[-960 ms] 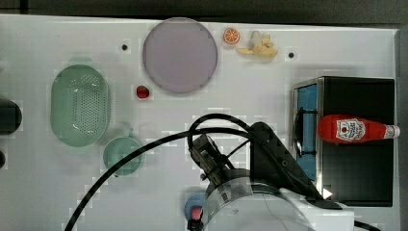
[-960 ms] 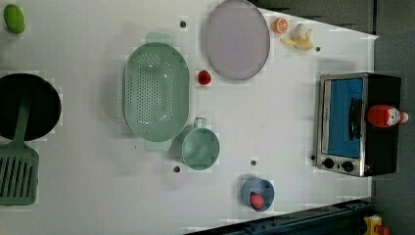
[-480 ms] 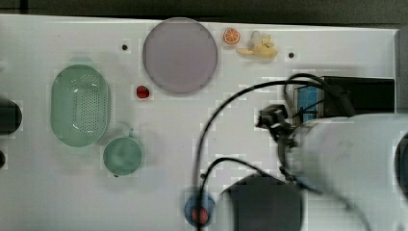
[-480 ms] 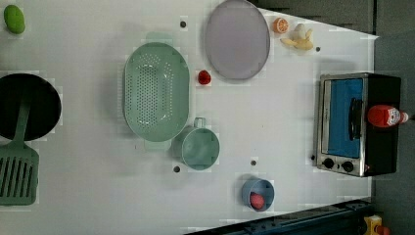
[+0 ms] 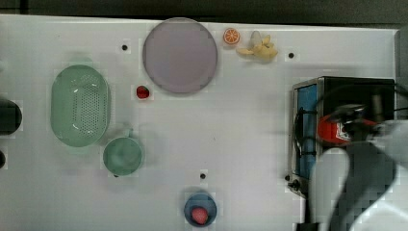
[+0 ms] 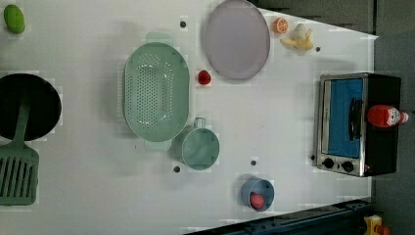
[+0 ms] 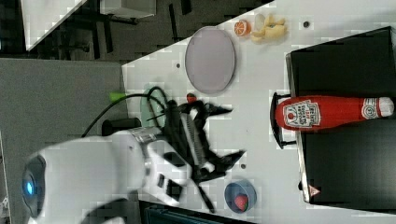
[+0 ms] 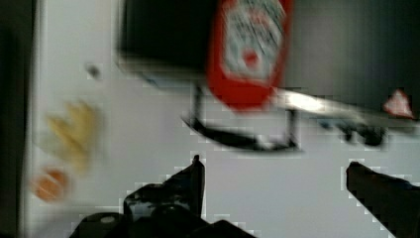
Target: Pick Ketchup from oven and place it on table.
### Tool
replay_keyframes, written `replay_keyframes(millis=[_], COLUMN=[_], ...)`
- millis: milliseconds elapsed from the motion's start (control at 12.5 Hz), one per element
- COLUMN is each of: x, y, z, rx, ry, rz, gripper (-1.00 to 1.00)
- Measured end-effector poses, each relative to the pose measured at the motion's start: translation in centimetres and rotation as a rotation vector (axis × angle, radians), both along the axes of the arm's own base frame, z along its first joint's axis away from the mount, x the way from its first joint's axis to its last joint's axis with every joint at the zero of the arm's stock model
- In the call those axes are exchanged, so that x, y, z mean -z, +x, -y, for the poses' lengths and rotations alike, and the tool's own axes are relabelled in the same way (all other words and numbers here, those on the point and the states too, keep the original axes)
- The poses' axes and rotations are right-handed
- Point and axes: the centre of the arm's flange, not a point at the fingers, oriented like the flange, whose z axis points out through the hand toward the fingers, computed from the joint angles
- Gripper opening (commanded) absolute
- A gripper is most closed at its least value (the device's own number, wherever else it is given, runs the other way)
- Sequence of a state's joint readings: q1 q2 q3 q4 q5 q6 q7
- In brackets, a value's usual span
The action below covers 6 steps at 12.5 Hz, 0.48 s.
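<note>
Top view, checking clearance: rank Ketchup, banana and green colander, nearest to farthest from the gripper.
1. Ketchup, on the oven beside the gripper.
2. Banana, by the top view's upper edge.
3. Green colander, at the top view's left.

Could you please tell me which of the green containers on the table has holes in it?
The large oval green colander is perforated all over; the smaller green cup beside it has solid walls and a handle.

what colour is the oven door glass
Blue. The oven door glass shows best in the left view.
</note>
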<state>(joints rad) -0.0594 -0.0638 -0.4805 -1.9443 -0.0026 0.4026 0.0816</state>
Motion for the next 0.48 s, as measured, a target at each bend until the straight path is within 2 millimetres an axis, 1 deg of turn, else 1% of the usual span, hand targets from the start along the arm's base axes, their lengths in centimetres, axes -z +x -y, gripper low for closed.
replay_keyframes(millis=[80, 160, 240, 320, 480], x=[0.0, 0.2, 1.3, 4.0, 8.7], y=[0.2, 0.4, 0.5, 0.6, 1.5], z=[1.9, 4.1, 6.2, 8.0, 8.8], rx=[0.036, 0.064, 0.099, 0.133, 0.181], ry=[-0.028, -0.07, -0.099, -0.109, -0.053], rz=[0.04, 0.044, 0.039, -0.014, -0.058], gripper=[1.0, 1.0, 1.0, 1.0, 1.0])
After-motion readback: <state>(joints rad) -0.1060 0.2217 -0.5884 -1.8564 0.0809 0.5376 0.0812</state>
